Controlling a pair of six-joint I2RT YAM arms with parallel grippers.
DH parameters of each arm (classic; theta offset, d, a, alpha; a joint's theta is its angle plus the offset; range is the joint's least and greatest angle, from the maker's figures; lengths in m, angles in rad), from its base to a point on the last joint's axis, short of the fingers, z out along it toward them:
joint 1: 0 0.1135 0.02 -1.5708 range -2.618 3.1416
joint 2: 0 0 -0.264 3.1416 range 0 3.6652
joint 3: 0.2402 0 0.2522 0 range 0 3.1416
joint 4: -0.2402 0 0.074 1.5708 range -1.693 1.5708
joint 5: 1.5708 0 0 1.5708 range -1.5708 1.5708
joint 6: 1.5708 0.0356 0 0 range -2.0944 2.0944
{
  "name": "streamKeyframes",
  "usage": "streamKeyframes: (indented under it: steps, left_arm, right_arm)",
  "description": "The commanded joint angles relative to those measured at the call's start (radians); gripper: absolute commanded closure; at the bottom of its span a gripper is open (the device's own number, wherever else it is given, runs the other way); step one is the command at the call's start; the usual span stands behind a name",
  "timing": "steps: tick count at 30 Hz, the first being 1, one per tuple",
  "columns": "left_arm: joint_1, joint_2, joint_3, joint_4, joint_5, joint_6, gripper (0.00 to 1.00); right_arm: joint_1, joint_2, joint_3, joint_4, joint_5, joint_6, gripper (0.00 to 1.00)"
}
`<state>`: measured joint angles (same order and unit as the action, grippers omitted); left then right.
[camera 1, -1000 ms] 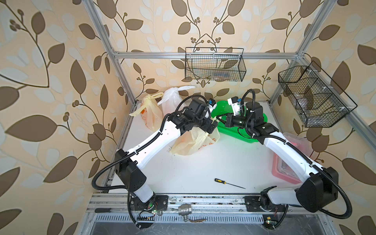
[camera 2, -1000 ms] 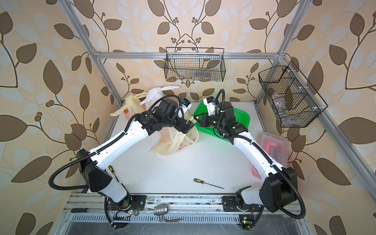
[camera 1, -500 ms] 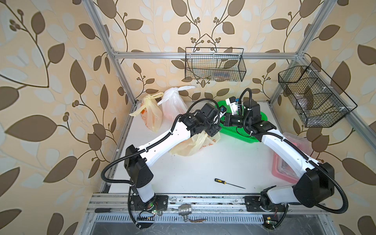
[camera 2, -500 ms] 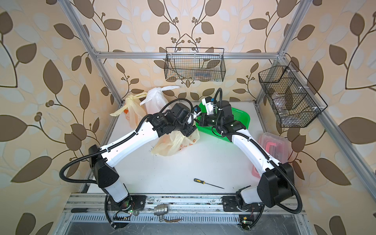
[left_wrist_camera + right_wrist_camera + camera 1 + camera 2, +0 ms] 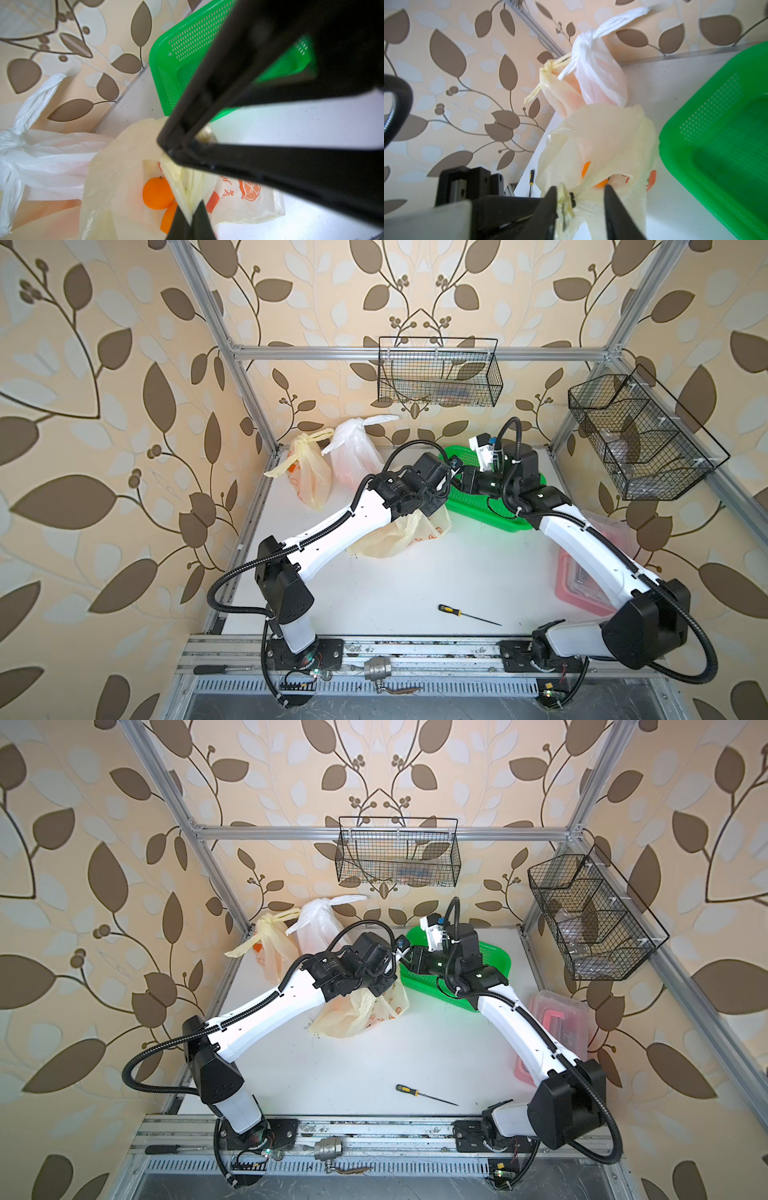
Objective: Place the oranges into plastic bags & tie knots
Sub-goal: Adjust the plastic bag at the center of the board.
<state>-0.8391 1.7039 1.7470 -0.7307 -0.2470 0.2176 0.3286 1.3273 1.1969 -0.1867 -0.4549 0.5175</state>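
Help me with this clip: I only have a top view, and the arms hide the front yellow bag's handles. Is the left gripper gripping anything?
Observer: Yes. In the left wrist view the left gripper has its jaws shut on a handle strap of that yellow bag.
Operator: And the right gripper?
Observer: The right wrist view shows the right gripper with jaws open, one on each side of the bag's bunched handle.
Operator: Anything inside the bag?
Observer: Two oranges show inside its open mouth in the left wrist view.
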Motion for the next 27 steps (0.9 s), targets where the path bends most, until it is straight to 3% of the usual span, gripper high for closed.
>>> streamKeyframes:
  steps: [1,2,3,5,9,12,16,18,23,27]
  left_arm:
    - [-0.005,-0.107,0.025,-0.034,0.041,-0.04,1.0]
    - [-0.002,-0.12,0.034,-0.046,0.098,-0.032,1.0]
    - [-0.002,-0.135,0.037,-0.05,0.157,-0.016,1.0]
    - [-0.002,-0.168,0.035,-0.05,0.25,0.024,1.0]
    - [0.011,-0.226,0.046,-0.049,0.379,0.072,1.0]
    - [0.07,-0.235,0.09,-0.092,0.574,0.117,1.0]
    - [0.197,-0.205,0.135,-0.141,0.815,0.161,1.0]
    - [0.254,-0.19,0.143,-0.157,0.948,0.193,1.0]
    - [0.286,-0.158,0.14,-0.195,1.003,0.263,1.0]
    - [0.301,-0.146,0.135,-0.199,1.035,0.279,1.0]
  right_arm:
    - [0.001,-0.154,-0.064,0.081,0.17,-0.046,0.28]
    - [0.003,-0.189,-0.089,0.107,0.218,-0.056,0.16]
    - [0.003,-0.223,-0.114,0.127,0.274,-0.068,0.11]
    - [0.013,-0.279,-0.152,0.156,0.351,-0.147,0.11]
    - [0.005,-0.323,-0.114,0.038,0.336,-0.32,0.05]
    - [-0.004,-0.372,-0.12,0.019,0.288,-0.39,0.03]
    - [0.0,-0.428,-0.154,0.064,0.061,-0.487,0.0]
    - [0.003,-0.439,-0.172,0.083,0.005,-0.502,0.0]
    - [0.026,-0.39,-0.174,0.07,-0.222,-0.588,0.03]
    - [0.099,-0.332,-0.13,0.004,-0.227,-0.702,0.03]
